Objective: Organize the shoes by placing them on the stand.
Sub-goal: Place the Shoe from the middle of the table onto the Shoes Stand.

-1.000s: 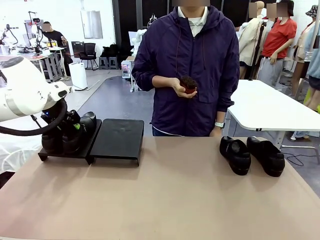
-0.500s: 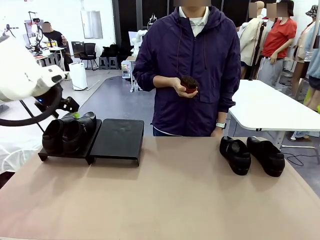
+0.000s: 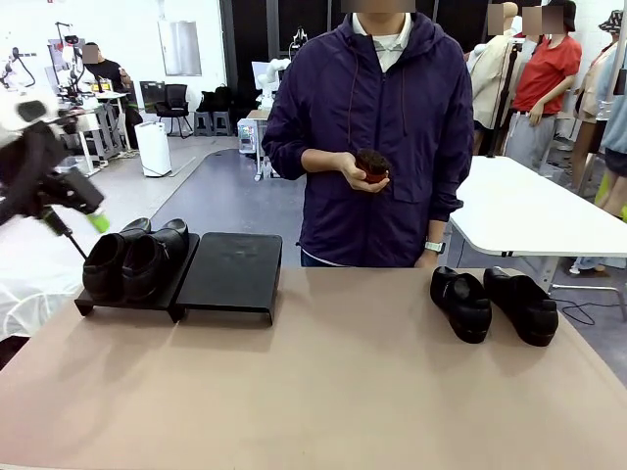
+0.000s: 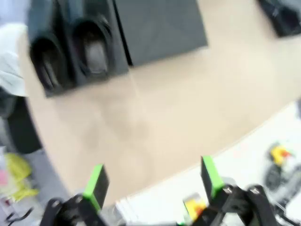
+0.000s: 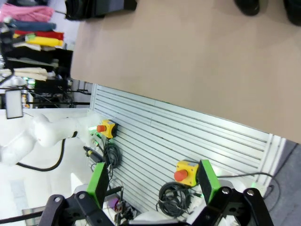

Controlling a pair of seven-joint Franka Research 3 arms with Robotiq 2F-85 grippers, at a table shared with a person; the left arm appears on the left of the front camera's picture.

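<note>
Two black shoes (image 3: 103, 264) (image 3: 152, 259) sit side by side on the left platform of the black stand (image 3: 235, 272); its right platform is bare. Two more shoes (image 3: 460, 304) (image 3: 521, 305) lie on the table at the right. My left gripper (image 3: 78, 211) hangs open in the air, up and left of the stand, holding nothing. The blurred left wrist view has the open left gripper (image 4: 153, 183) well above the table, with the shoe pair (image 4: 91, 52) on the stand (image 4: 160, 26). My right gripper (image 5: 153, 181) is open and empty, off the table's near edge.
A person stands at the far side holding a small brown round object (image 3: 369, 164) in one hand. Below the table's near edge (image 5: 188, 108) are a ribbed panel, cables and yellow stop-button boxes (image 5: 184, 173). Another white table (image 3: 529, 211) stands behind on the right.
My left gripper has let go of the shoe on the stand, opened fully and risen up and to the left. Both shoes stay on the left platform.
</note>
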